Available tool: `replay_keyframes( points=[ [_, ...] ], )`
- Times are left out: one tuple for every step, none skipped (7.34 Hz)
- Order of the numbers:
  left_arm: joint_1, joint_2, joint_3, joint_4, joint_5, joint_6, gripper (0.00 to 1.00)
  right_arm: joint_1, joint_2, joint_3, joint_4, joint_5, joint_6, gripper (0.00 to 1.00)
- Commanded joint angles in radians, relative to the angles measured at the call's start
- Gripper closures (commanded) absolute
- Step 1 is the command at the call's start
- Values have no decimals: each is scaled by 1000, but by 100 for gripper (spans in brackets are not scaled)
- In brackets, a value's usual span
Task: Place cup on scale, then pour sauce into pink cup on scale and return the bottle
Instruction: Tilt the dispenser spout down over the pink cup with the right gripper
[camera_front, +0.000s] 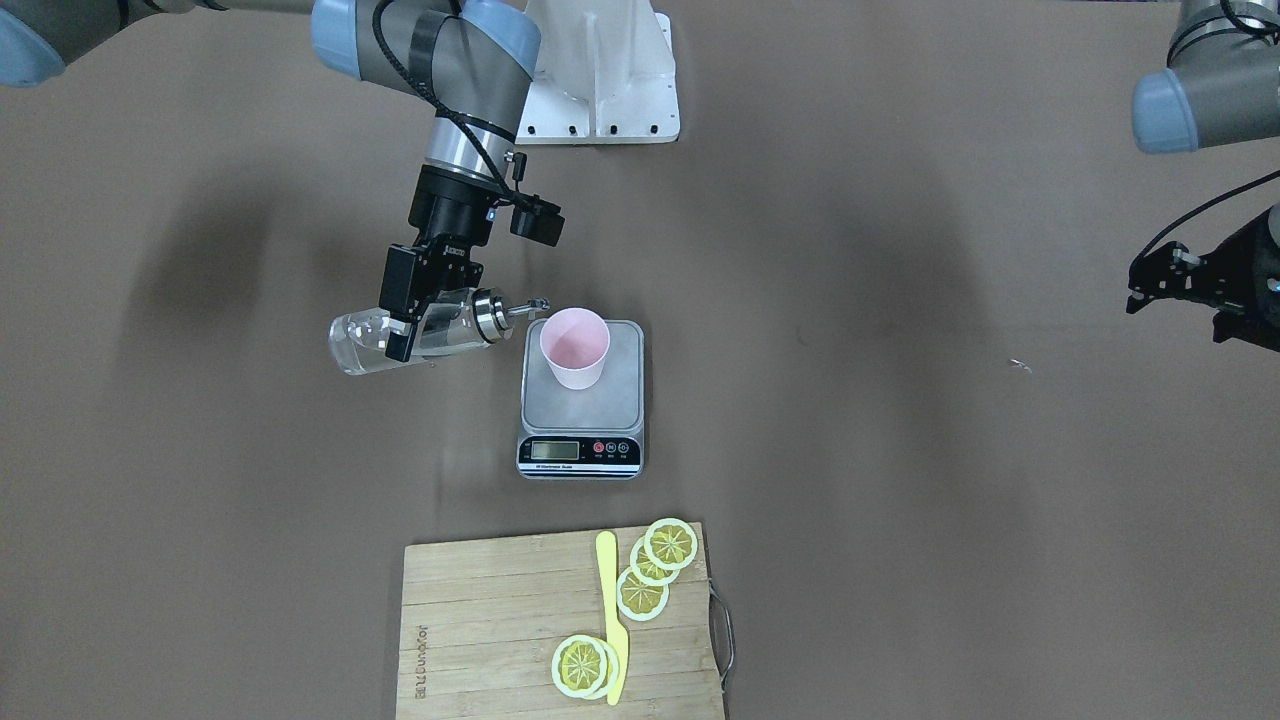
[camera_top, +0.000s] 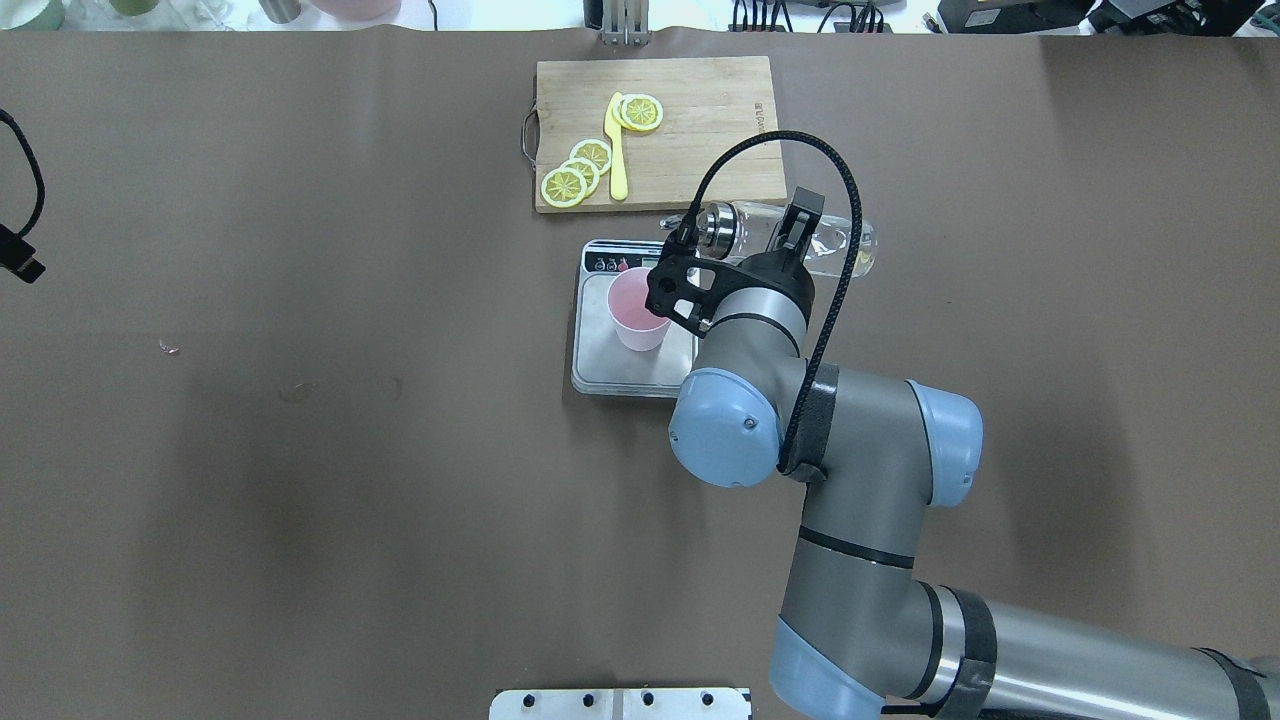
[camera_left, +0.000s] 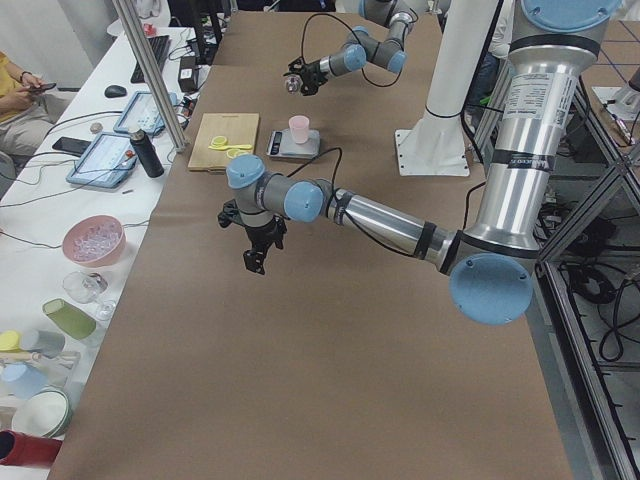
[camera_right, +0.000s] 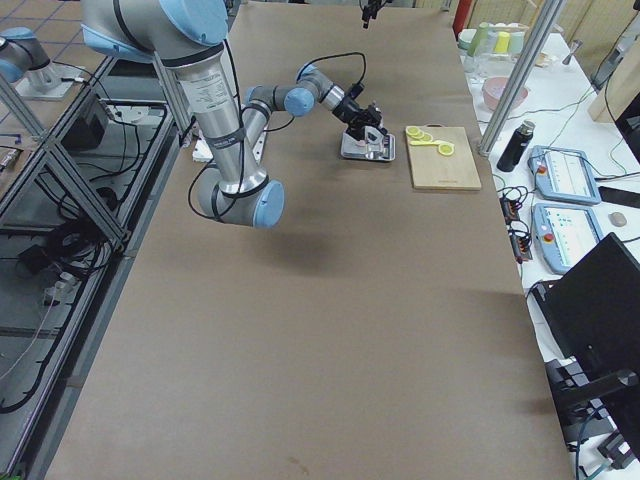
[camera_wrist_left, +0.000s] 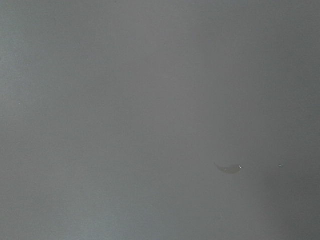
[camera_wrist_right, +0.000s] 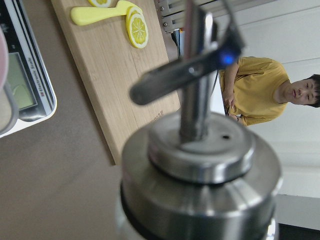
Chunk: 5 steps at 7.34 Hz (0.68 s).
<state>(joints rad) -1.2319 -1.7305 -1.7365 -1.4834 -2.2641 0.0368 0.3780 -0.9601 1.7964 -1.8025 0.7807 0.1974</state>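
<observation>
Right pincer (camera_front: 413, 330) holds bottle (camera_front: 355, 346), spout beside cup (camera_front: 574, 346).

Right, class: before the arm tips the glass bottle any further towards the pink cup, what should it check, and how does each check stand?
1. Small pale pink tapered cup upright on the flat steel-topped kitchen scale: ok.
2. Right fingers clamped on the clear glass bottle: ok.
3. Shiny metal spout over the cup's mouth: cannot tell; the tip shows at the rim's edge.
4. Scale display zeroed: cannot tell, too small.
5. Left fingers well away from the scale: ok.
</observation>
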Motion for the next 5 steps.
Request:
replay_keyframes(
  points=[
    [-3, 0, 0, 0, 0, 0, 3, -13, 18, -32, -14, -29, -1, 76],
    [-3, 0, 0, 0, 0, 0, 3, -16, 17, -34, -15, -32, -1, 76],
    [-3, 0, 0, 0, 0, 0, 3, -21, 21, -32, -43, -44, -1, 76],
    [-3, 0, 0, 2, 0, 0, 3, -22, 21, -32, -64, -47, -1, 76],
    [-3, 0, 0, 0, 0, 0, 3, -25, 20, -32, -67, -58, -1, 76]
  ],
)
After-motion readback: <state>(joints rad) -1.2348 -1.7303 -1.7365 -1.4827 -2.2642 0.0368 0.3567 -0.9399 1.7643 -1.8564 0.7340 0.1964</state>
